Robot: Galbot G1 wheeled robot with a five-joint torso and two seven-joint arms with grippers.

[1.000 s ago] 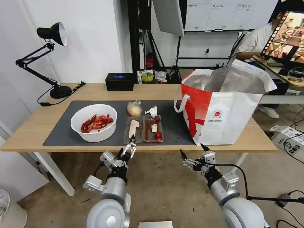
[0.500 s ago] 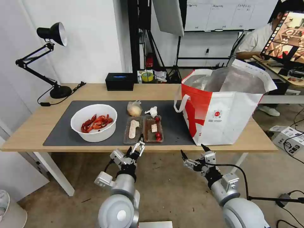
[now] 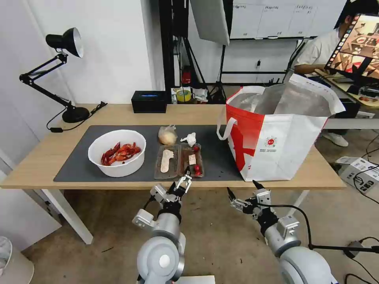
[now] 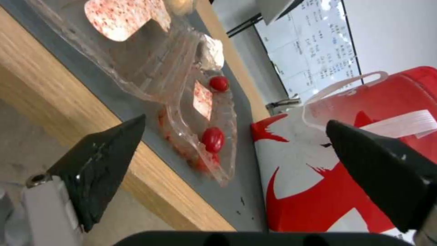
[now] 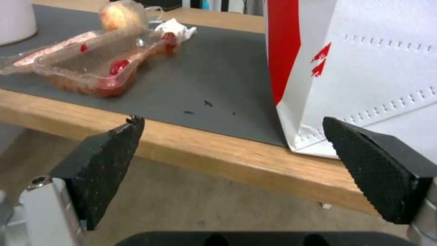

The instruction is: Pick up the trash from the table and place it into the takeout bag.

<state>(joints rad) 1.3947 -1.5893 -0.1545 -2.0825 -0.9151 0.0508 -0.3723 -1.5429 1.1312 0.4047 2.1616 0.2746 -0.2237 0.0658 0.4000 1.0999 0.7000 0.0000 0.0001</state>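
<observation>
The left gripper (image 3: 184,182) is held with its fingers spread apart and empty, just above the front edge of the table (image 3: 39,173), in line with the near end of the clear tray (image 3: 179,161). The right gripper (image 3: 241,192) is also spread and empty, parked lower, near the front corner of the takeout bag (image 3: 276,146).

The tray lies on the grey mat (image 3: 75,165) with red scraps in its right compartment. Behind it are seen the small bag with a beige lump (image 3: 167,135) and the crumpled tissue (image 3: 190,139); the bowl of shells (image 3: 117,152) stands to the left.

The tray looks thin and floppy, so it could be buckled or tipped by a one-ended grip, and scraps could be spilled. The table edge could also be struck if the gripper is lowered too close to it.
</observation>
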